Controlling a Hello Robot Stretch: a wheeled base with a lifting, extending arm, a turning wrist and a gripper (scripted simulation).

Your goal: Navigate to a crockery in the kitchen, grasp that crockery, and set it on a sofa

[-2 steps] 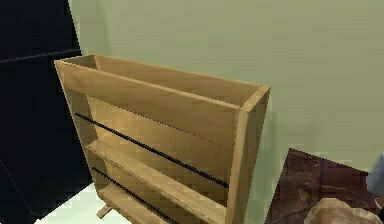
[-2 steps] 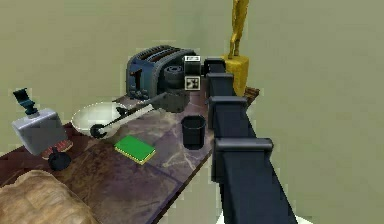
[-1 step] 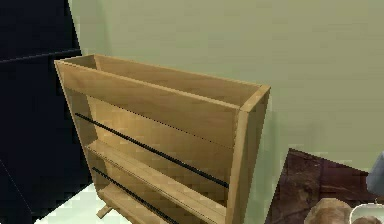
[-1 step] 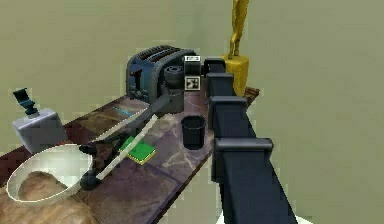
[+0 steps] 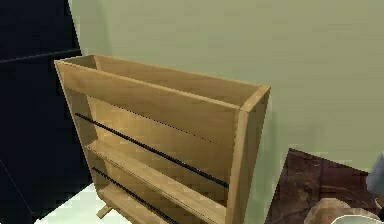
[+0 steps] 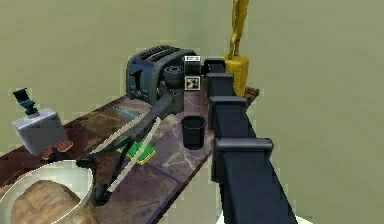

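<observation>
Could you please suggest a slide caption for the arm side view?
Arm at a kitchen counter with toaster, dark cup and golden statue.

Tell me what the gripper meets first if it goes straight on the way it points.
Likely the white round bowl holding a brown lump: the gripper aims its thin fingers toward the rim at the arm side view's lower left. Depth is unclear, so it might pass above it.

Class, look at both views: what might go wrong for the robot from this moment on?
The dark cup stands close beside the arm on the crowded counter; a sideways sweep may topple it. The end effector lies among the toaster and a bowl, and I cannot tell whether it holds anything, so a lift may come up empty. The wooden shelf stands near ahead; driving forward might hit it.
</observation>
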